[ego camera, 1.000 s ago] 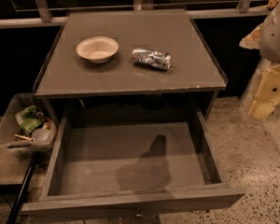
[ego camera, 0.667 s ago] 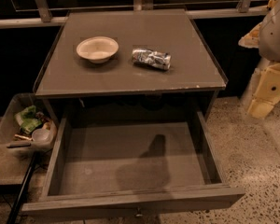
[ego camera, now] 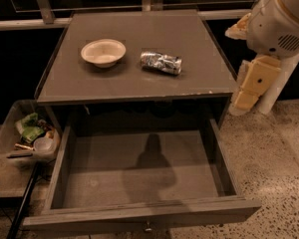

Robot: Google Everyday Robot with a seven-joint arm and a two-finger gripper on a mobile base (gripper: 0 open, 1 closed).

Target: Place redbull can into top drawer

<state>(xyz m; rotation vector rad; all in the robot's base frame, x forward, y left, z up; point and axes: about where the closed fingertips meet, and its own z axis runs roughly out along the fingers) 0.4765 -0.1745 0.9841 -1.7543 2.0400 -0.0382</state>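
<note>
One can on top, drawer open below

Nearest, the top drawer [ego camera: 139, 214] stands pulled fully out. Behind it, on the table [ego camera: 139, 86], the redbull can [ego camera: 161, 62] lies on its side, just right of the bowl [ego camera: 103, 52]. The gripper [ego camera: 250, 86] hangs beside the table's right edge, apart from the can; it is fully open.

I see a grey table [ego camera: 139, 78] set against a dark wall [ego camera: 20, 59], with a pale rail [ego camera: 20, 25] running behind its far edge. The floor [ego camera: 279, 153] is speckled terrazzo, and the light is dim and warm. Left of the table a clear bin [ego camera: 10, 128] of clutter sits low, with a black pole [ego camera: 22, 205] slanting below it. The gripper [ego camera: 251, 86] hangs off the table's right side, above the floor.
</note>
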